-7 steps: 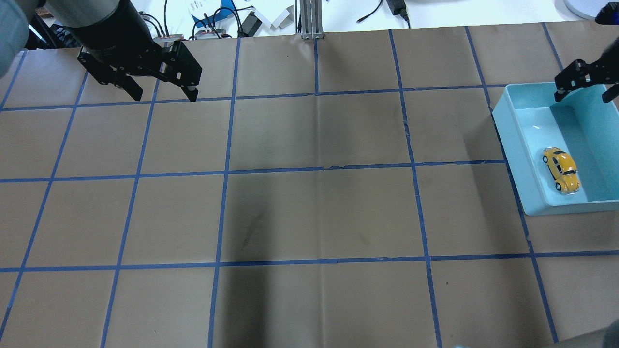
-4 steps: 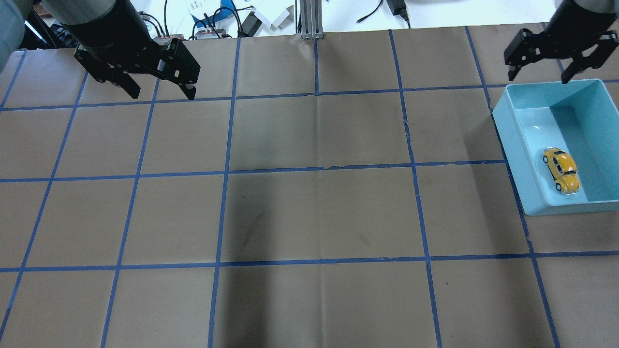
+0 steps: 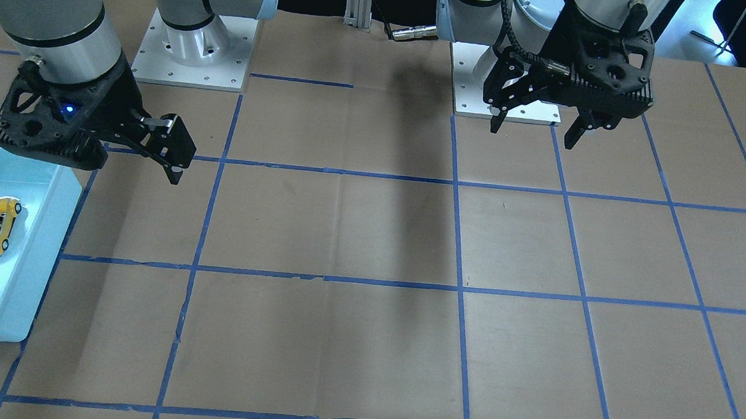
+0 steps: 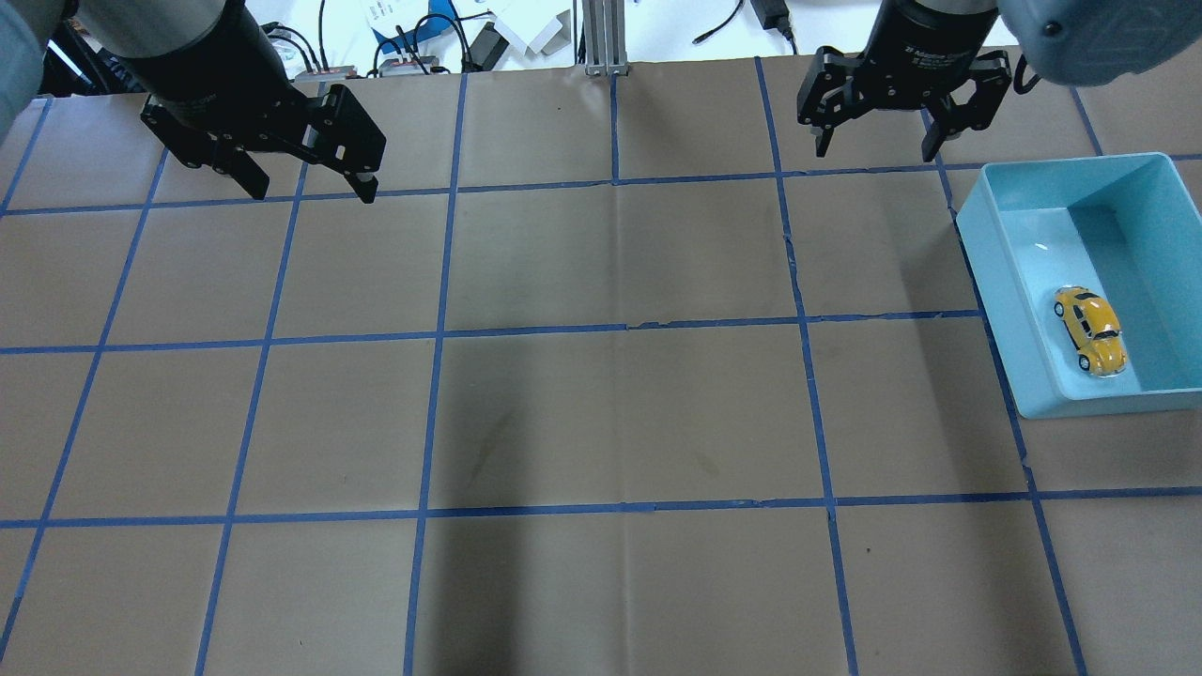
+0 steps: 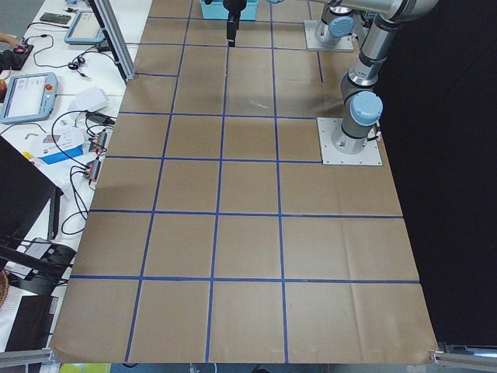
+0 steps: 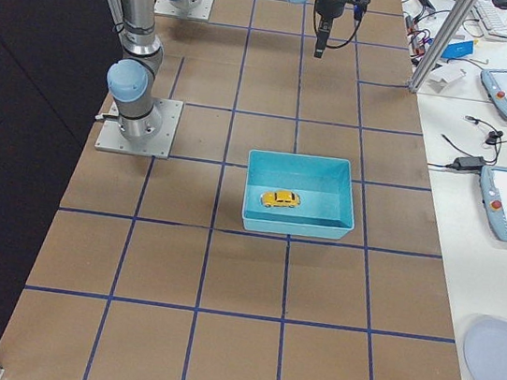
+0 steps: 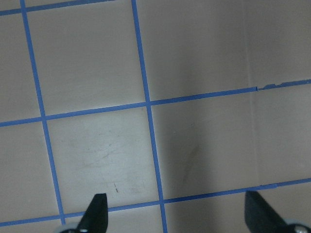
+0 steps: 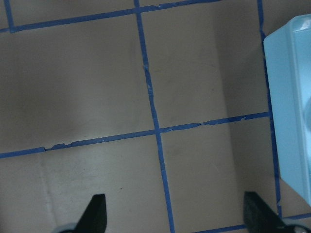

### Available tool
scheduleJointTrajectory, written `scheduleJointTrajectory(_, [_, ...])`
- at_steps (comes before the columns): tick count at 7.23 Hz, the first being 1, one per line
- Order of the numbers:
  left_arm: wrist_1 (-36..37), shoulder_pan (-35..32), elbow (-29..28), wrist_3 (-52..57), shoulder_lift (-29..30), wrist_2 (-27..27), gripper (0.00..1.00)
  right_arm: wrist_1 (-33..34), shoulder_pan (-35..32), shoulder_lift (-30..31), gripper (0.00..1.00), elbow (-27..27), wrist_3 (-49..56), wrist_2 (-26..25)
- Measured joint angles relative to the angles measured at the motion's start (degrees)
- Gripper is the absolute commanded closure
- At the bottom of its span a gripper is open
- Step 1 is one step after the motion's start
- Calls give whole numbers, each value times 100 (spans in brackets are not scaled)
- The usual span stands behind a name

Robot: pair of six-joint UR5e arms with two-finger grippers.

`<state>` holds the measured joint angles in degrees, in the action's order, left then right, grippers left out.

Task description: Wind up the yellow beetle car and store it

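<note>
Moved: your right gripper point(image 4: 875, 150) has gone away from the light blue bin point(image 4: 997, 296). Before, it hung at the bin's far corner; now it hangs over the table point(image 4: 620, 253), beside the bin on the side toward the middle. Your left gripper point(image 4: 313, 192) stayed almost at the same place.
Right hand: fingers wide apart, holding nothing. Its wrist view shows paper, tape and one edge of the bin.
Left hand: also wide apart and holding nothing, over the far left part of the table.
Car: the yellow beetle car point(image 4: 1089, 330) stands on its wheels on the floor of the bin, toward the end nearer to the robot. It lies a little diagonal, well apart from both grippers.
Things around: brown paper point(image 4: 657, 422) with a grid of blue tape point(image 4: 437, 329) covers the table. An aluminium post point(image 4: 601, 38) stands at the middle of the far edge. Cables and small boxes point(image 4: 423, 47) lie behind that edge. The base plates point(image 3: 157, 71) sit on the robot's side.
In the way: the bin's wall stands between the right gripper and the car.
Edges: the bin sits in the right half of the table, with more paper beyond it toward the right end.
Open room: flat paper and tape lines stretch between your two grippers and toward the robot's side.
</note>
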<state>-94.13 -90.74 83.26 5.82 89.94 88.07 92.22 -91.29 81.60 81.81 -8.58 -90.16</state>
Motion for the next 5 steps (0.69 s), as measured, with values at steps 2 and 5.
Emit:
scheduleJointTrajectory(2, [0, 18, 8, 8, -7, -7, 0, 21, -2, 23, 0, 31, -7, 129])
scheduleJointTrajectory(5, [-21, 31, 20, 15, -24, 2, 0, 36, 36, 35, 0, 147, -23, 151])
